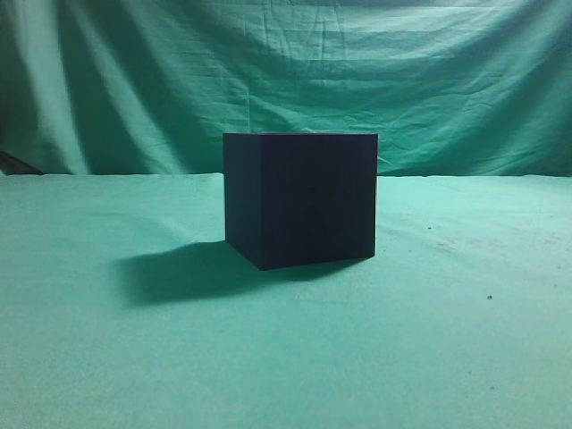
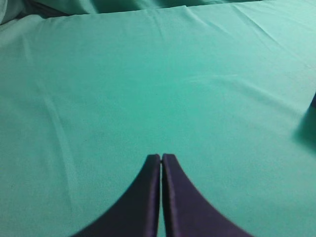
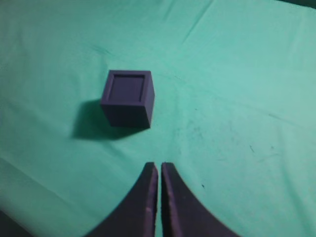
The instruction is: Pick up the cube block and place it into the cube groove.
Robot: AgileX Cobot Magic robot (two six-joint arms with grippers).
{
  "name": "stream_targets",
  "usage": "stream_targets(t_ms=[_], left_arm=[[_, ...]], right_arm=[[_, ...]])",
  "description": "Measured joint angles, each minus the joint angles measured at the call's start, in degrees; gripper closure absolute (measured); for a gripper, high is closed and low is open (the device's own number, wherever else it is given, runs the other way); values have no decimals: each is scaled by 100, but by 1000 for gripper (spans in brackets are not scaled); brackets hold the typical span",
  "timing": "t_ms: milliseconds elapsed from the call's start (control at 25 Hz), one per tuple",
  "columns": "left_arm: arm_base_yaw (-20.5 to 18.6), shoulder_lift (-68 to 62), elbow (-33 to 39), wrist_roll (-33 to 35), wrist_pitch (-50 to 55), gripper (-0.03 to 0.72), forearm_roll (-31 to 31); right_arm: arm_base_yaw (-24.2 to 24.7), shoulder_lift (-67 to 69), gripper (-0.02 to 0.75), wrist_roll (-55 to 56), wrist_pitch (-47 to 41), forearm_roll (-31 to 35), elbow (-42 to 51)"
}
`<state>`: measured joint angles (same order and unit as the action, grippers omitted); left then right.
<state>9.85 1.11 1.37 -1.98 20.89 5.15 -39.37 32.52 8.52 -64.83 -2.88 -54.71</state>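
The cube groove (image 1: 299,197), a large near-black matte box of cube shape, stands alone in the middle of the green cloth (image 1: 447,340). One vertical edge is turned to the exterior camera, and its shadow (image 1: 179,273) falls to the left of it. No arm shows near the box in this view.

In the right wrist view I judge that the same box (image 3: 128,98) is seen from above. Its top has a raised rim (image 3: 129,72) around a sunken square panel, which is probably the opening that receives the block.

The cube block, a small dark purple cube, does not show as a separate thing in any view. I cannot tell whether the panel inside the rim is the block's top or only the floor of the groove, so I cannot judge how far the task is.

The right gripper (image 3: 159,167) hangs above the cloth, near the box but clearly apart from it, with its two dark fingers (image 3: 148,197) pressed together and nothing between them. The left gripper (image 2: 161,158) is also closed and empty, over bare cloth well apart from the box. Probably both arms are held away so the box stays free.
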Motion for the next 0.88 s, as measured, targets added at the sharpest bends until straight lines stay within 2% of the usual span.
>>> stream_targets(t_ms=[240, 480, 600, 880], left_arm=[[0, 0, 0, 0, 0, 688, 0], [0, 0, 0, 0, 0, 688, 0], [0, 0, 0, 0, 0, 688, 0], [0, 0, 0, 0, 0, 688, 0]], right_arm=[[0, -271, 738, -170, -16, -404, 312], [107, -414, 738, -234, 1223, -698, 1194], [614, -800, 738, -244, 2219, -599, 1888], [2244, -2101, 738, -244, 4008, -501, 3661]])
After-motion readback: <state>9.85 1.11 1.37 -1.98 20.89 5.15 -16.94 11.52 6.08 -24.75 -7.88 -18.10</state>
